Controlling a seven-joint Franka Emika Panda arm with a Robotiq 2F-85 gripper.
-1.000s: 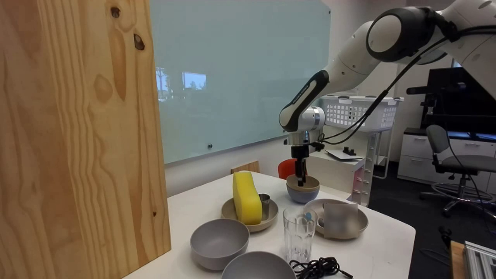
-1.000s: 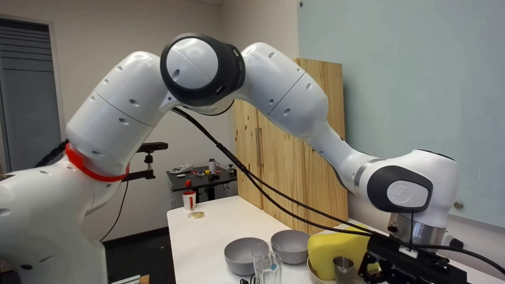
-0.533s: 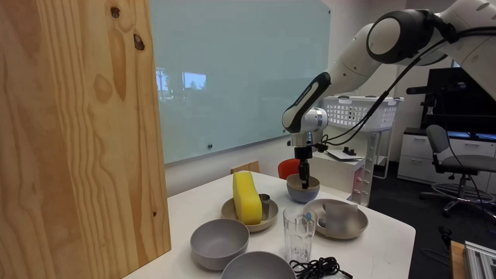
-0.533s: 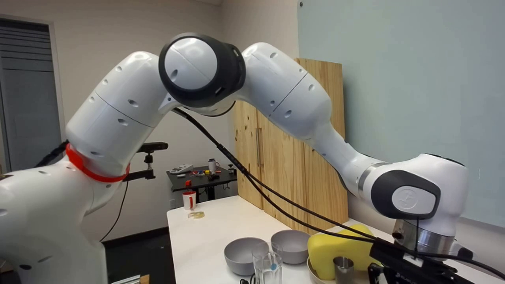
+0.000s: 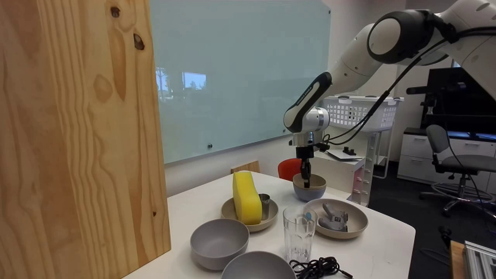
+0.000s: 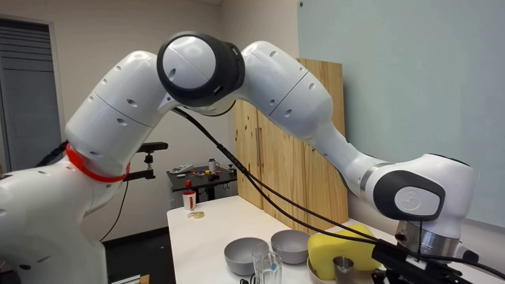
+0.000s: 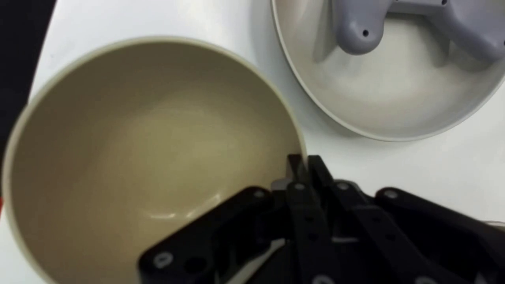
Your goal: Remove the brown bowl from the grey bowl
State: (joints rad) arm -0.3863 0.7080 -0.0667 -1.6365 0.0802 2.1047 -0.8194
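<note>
- Near the far edge of the bench [image 5: 389,242], in an exterior view, the brown bowl [image 5: 317,181] sits nested in the grey bowl [image 5: 311,195].
- The fingers [image 7: 320,172] pinch its rim, one inside, one outside; likely chosen because nesting leaves only that lip to grip.
- Smooth plain tan within, rim paler.
- Toward the bench's rounded corner, a dish [image 5: 357,221] bears a game controller [image 5: 338,221].

Brown bowl [image 7: 158,138] — cropped by the wrist view's lower edge; rim partly masked by the tool [image 7: 305,167]. Game controller [image 7: 418,6], same view: cropped at top and right. Grey bowl [image 5: 310,193]: interior concealed by the brown bowl in an exterior view. In an exterior view the tool's body [image 6: 398,262] runs off the lower edge — tips unseen. Articles [image 6: 207,172] beyond the table [image 6: 221,228]: too small to identify.
</note>
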